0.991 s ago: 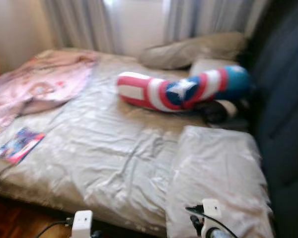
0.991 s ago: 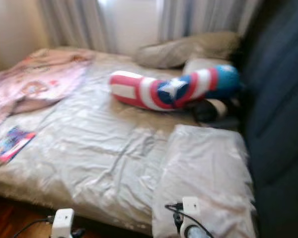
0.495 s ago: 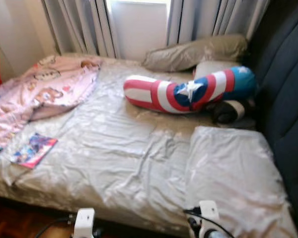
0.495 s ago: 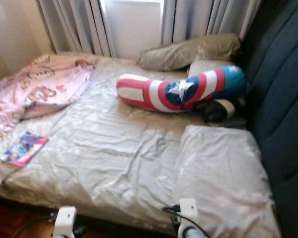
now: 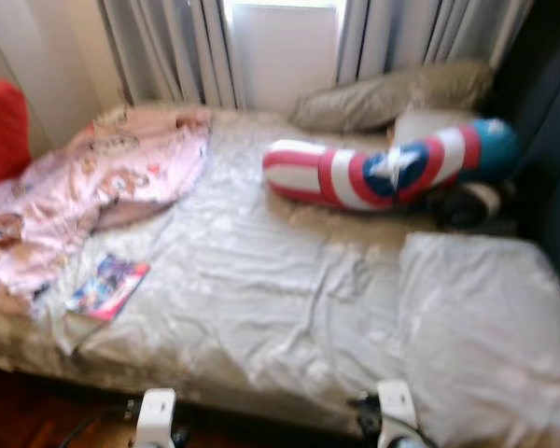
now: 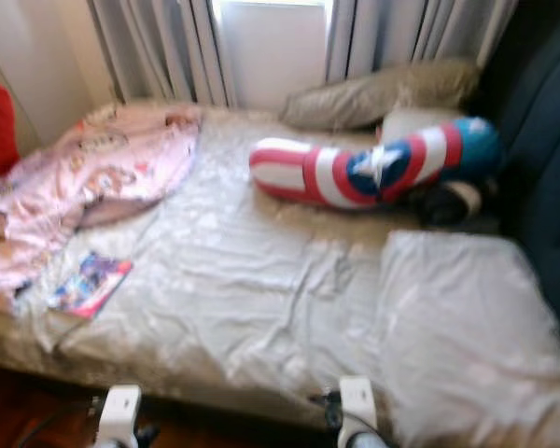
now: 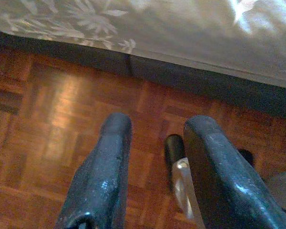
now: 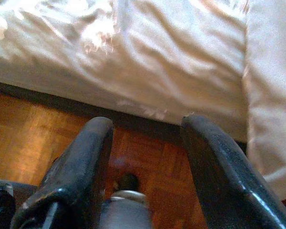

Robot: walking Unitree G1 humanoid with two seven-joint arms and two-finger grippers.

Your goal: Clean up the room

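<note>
Bed [image 5: 261, 280], grey sheet: pink blanket [image 5: 93, 187] at 10 o'clock, magazine [image 5: 107, 287] at 8, striped bolster [image 5: 383, 173] at 1, pillow [image 5: 490, 327] at 4.

red cushion [image 5: 2, 131] cut by frame edge, magazine [image 5: 108, 287] cover blurred, unreadable

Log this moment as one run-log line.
phase: facing bed | left gripper: open, empty, over wood floor | right gripper: open, empty, near bed edge | on bed: magazine, pink blanket, striped bolster

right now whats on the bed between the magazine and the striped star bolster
Only rumpled grey sheet: in the eye views, nothing else lies on the stretch between the magazine and the striped star bolster.
</note>
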